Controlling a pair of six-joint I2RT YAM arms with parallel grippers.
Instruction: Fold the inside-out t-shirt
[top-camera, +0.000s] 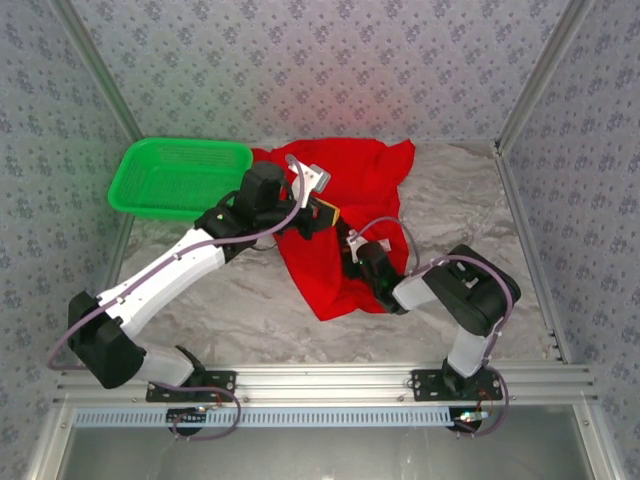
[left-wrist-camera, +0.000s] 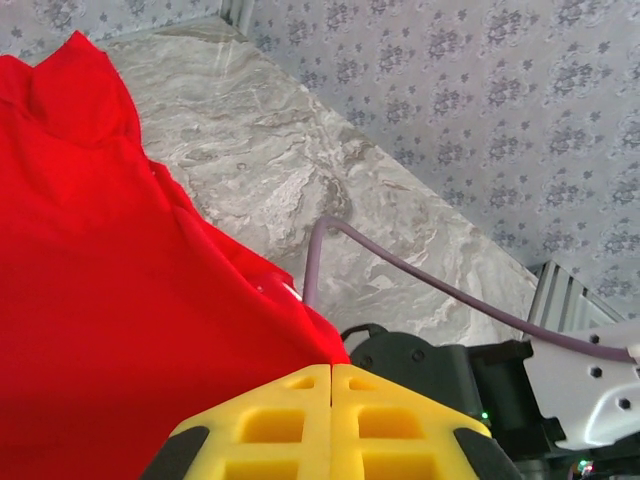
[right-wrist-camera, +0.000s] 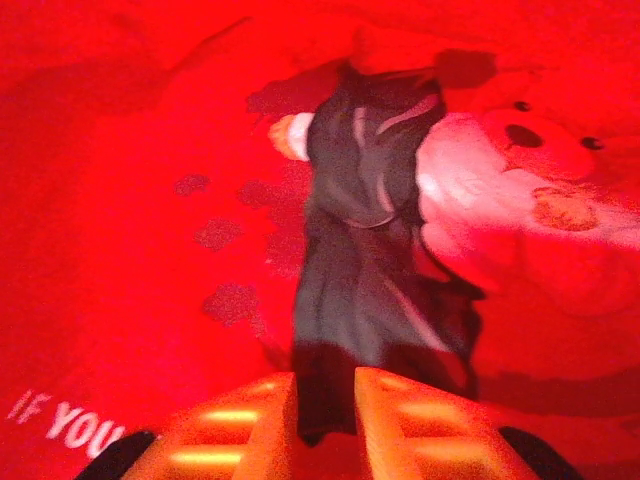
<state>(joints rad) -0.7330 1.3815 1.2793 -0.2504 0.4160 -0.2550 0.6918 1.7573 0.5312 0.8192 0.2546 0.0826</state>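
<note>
The red t-shirt (top-camera: 350, 180) is spread from the middle of the table (top-camera: 470, 200) toward 12 o'clock. Its edge is apparently pinched by the left fingers (left-wrist-camera: 280, 425), which are pressed together, probably for lifting. The right fingers (right-wrist-camera: 240, 420) (nearly closed, at the shirt's 5 o'clock side) are pushed against the cloth; whether anything is gripped cannot be told.

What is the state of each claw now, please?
Left claw: closed beside the t-shirt; grip cannot be told.
Right claw: slightly open, pointing at the t-shirt.

Both the left arm (top-camera: 170, 272) and right arm (top-camera: 428, 291) have white links, black joints and a loose purple-grey cable (left-wrist-camera: 420, 282); the fingers (left-wrist-camera: 280, 425) are blocky yellow with square recesses.
</note>
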